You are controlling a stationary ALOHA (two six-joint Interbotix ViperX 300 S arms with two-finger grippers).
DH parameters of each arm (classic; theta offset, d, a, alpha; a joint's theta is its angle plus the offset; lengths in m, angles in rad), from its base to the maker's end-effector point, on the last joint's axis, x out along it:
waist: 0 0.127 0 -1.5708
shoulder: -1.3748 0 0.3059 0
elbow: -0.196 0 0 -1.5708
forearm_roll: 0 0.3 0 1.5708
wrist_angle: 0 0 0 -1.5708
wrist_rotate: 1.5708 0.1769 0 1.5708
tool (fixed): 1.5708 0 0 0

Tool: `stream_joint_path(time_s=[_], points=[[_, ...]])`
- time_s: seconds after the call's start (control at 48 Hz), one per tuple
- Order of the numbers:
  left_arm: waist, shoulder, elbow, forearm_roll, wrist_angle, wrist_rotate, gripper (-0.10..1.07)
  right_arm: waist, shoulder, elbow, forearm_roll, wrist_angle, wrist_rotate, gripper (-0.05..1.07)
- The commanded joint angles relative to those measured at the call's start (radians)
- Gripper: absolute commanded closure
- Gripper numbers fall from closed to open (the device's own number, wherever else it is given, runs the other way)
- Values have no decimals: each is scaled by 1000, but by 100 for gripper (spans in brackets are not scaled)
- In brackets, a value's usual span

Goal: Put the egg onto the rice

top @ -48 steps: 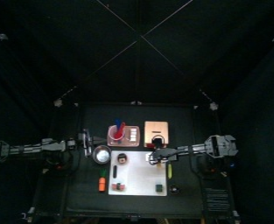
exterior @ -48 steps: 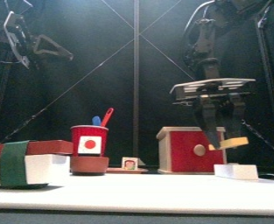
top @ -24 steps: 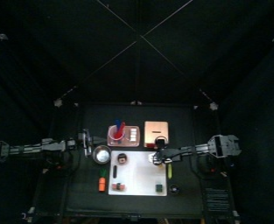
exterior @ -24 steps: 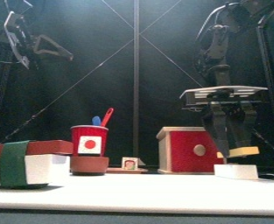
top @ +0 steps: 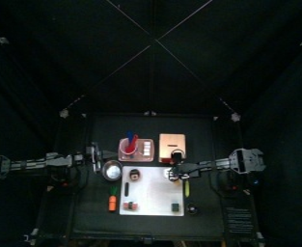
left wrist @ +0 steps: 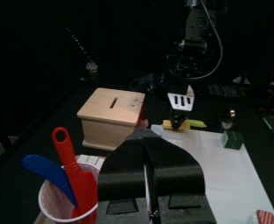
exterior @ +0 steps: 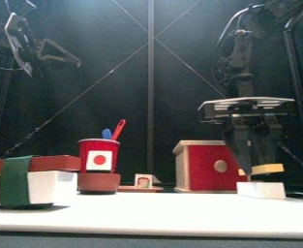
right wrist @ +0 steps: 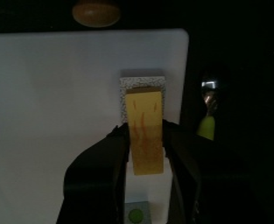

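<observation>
Egg [right wrist: 145, 132] gripped in right tool [exterior: 257, 170], held just above rice [exterior: 261, 190]; lowering and release left; left tool [left wrist: 150, 156] seen closed, parked aside

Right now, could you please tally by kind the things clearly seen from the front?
Cup: 1
Utensils in it: 2
Box: 1
Small cube: 1
Green-banded sushi piece: 1
Rice block: 1
Egg: 1
Total: 8

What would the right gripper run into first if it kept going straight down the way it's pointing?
Most likely the white rice block. The right gripper holds the yellow egg just above it, on the white board.
</observation>
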Motion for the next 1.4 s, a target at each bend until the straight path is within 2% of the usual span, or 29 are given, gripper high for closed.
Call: stream_joint_path(time_s=[0.0, 0.854, 1.25, 1.375], points=[[3, 0, -14, 0, -8, 2, 93, -6, -20, -9, -3, -5, 3, 46], [3, 0, -8, 0, -3, 2, 93, -14, 8, 8, -21, -41, 3, 45], [5, 0, -5, 0, -3, 2, 93, -12, 9, 3, -35, -71, 3, 22], [5, 0, -5, 0, -3, 2, 93, -6, 5, -6, -35, -71, 2, 18]])
